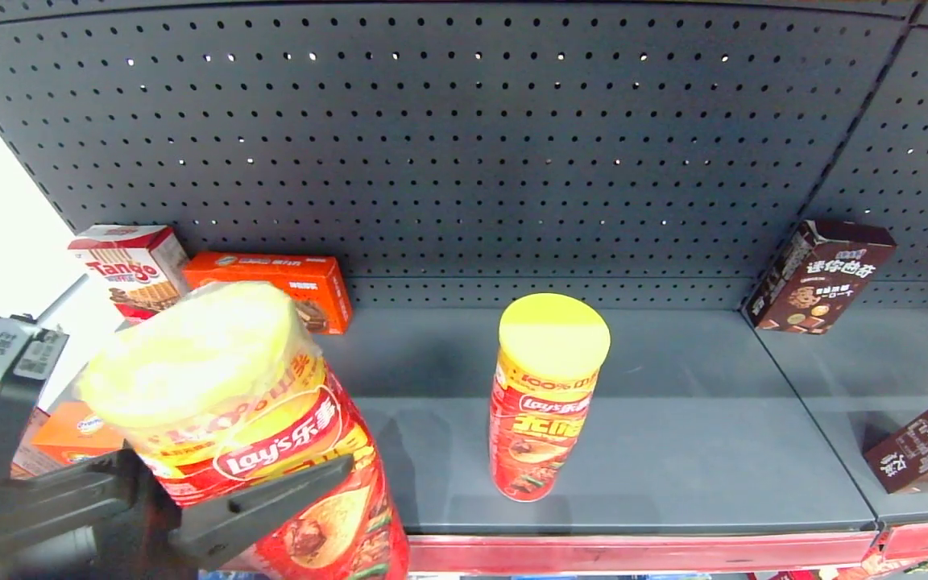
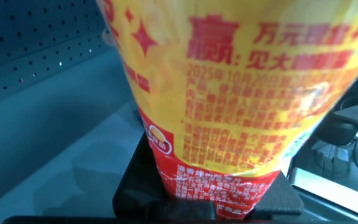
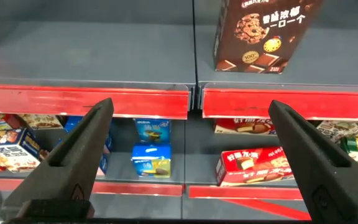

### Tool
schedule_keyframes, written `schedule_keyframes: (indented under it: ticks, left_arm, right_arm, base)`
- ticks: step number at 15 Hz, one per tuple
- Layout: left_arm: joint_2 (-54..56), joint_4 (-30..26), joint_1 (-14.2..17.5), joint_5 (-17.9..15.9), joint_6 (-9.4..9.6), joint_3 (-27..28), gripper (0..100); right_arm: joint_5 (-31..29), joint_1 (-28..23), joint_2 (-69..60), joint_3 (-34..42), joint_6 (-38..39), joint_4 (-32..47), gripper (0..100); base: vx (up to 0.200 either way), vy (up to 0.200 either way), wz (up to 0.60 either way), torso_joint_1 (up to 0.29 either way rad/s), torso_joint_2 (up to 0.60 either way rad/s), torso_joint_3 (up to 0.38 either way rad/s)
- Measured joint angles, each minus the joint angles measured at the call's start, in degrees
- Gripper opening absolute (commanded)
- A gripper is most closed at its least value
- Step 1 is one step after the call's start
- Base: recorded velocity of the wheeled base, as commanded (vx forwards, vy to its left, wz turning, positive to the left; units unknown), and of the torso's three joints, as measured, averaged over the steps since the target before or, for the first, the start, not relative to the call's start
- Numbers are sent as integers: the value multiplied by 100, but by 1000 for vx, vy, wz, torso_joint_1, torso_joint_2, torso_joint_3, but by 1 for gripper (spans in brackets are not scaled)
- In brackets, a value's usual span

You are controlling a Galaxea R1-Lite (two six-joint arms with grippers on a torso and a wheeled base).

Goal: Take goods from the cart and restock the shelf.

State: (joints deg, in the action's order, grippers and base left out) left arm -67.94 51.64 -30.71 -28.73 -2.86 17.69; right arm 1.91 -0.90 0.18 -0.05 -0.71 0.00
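My left gripper (image 1: 214,491) is shut on a red and yellow chip can (image 1: 246,419) with a yellow lid, held up at the front left of the grey shelf (image 1: 673,435). In the left wrist view the same can (image 2: 235,93) sits between the black jaws. A second chip can (image 1: 544,395) of the same kind stands upright near the middle of the shelf. My right gripper (image 3: 191,162) hangs open in front of the shelf's red front edge (image 3: 86,102), with nothing between its fingers (image 3: 73,162).
A white and red wafer box (image 1: 130,270) and an orange box (image 1: 279,286) stand at the back left. Brown cookie boxes (image 1: 822,278) stand on the right, one more (image 1: 927,447) lower down. Lower shelves hold several snack packs (image 3: 151,158). The perforated back wall (image 1: 464,137) closes the rear.
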Motion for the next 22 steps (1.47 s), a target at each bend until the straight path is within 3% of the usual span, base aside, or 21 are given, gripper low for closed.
schedule_keyframes:
  ticks: [5,7,9,11,12,15,18,20,22]
  left_arm:
    - [-891,-27,202,-39,76,857,0]
    - [-1257,-211,401,-249,106,1208,0]
    - [-1630,-268,655,-690,368,1513,0]
    - [-2098,-282,894,-885,678,1954,0]
    - [-2299,-268,948,-887,742,2144,0]
    - [-2843,-163,985,-471,777,2809,0]
    - [-3244,-315,992,-380,834,3556,0]
    - [-3508,-555,985,-395,1091,3997,0]
    - [-3766,-580,913,-450,1164,4300,0]
  right_arm:
    - [0,2,-5,5,2,0,100]
    - [0,2,-7,5,5,0,100]
    - [0,0,-7,5,2,0,100]
    - [0,5,-9,5,2,0,100]
    - [0,5,-9,5,2,0,100]
    - [-2,2,-9,5,2,0,100]
    - [-2,0,-9,5,5,0,100]
    - [-2,0,-9,5,5,0,100]
    - [-2,5,-9,5,5,0,100]
  base:
    - [0,0,0,0,0,0]
    - [0,0,0,0,0,0]
    - [0,0,0,0,0,0]
    - [0,0,0,0,0,0]
    - [0,0,0,0,0,0]
    - [0,0,0,0,0,0]
    - [0,0,0,0,0,0]
    - [0,0,0,0,0,0]
    - [0,0,0,0,0,0]
